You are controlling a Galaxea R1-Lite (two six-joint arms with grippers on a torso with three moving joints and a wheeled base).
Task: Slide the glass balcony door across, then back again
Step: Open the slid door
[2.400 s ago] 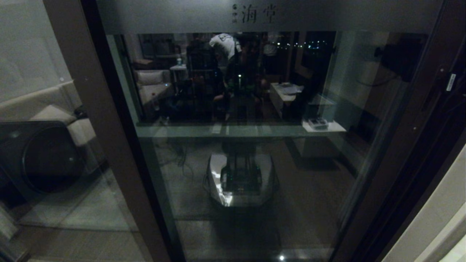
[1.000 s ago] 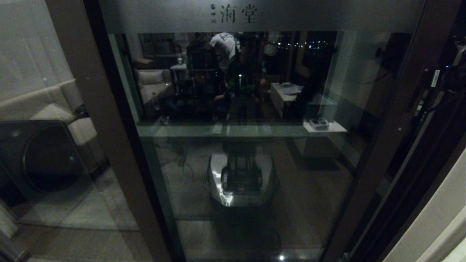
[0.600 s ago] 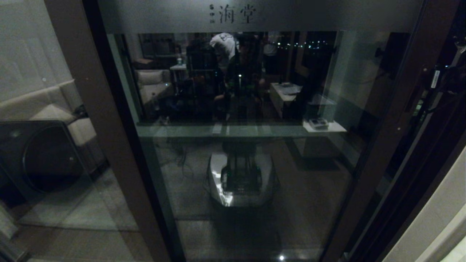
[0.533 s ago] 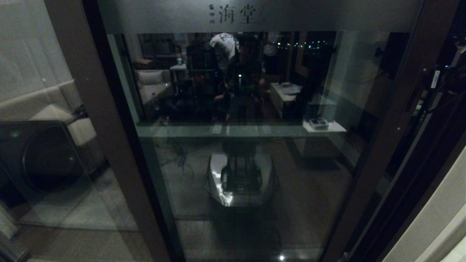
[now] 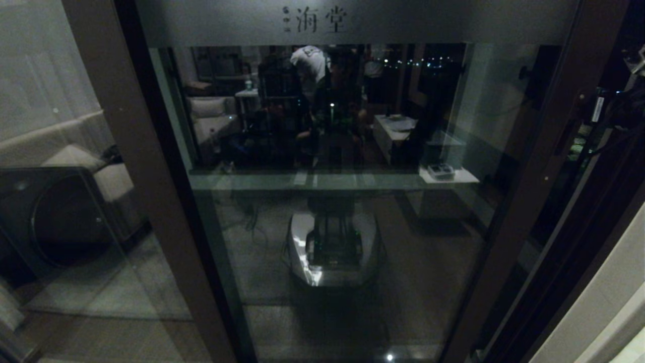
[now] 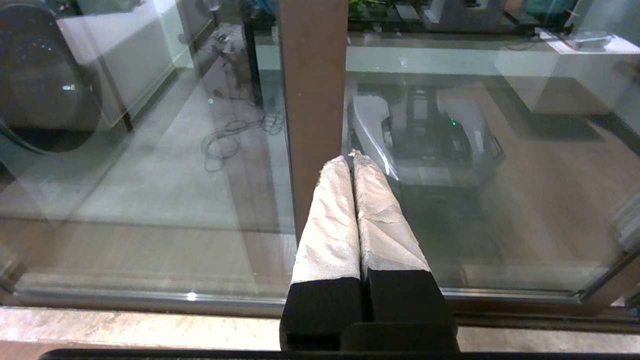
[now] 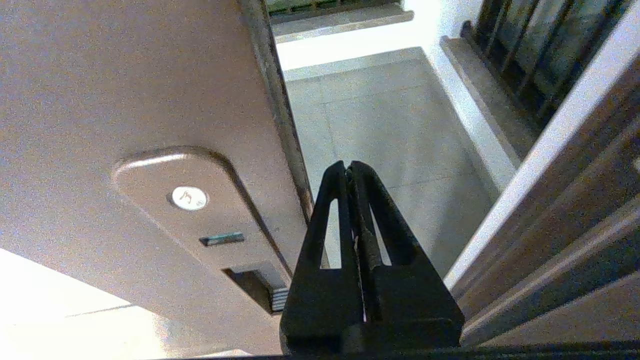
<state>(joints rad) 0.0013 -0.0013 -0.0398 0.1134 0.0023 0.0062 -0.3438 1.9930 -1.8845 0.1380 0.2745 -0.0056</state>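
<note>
The glass balcony door (image 5: pixel 546 146) fills the head view, its frosted strip (image 5: pixel 453 20) with Chinese characters along the top. My right gripper (image 7: pixel 347 167) is shut with nothing in it. Its black tips sit just past the door's free edge, in the open gap beside the brown upright, near the recessed handle plate (image 7: pixel 185 210). The right arm (image 5: pixel 617 108) shows dimly at the far right of the head view. My left gripper (image 6: pixel 350 159), with white-wrapped fingers (image 6: pixel 327 225), is shut and empty. It points at a brown upright (image 6: pixel 312 90) low down near the floor track.
Through the gap I see the grey balcony floor (image 7: pixel 380 120) and a black-barred window (image 7: pixel 540 50). A dark washing machine (image 5: pixel 55 217) stands behind the left glass. A pale wall (image 5: pixel 604 302) borders the opening on the right. The glass mirrors my own base (image 5: pixel 332 247).
The door has slid to the left, so the characters and the right upright have shifted left and the gap on the right is wider. The right arm moved left with it.
</note>
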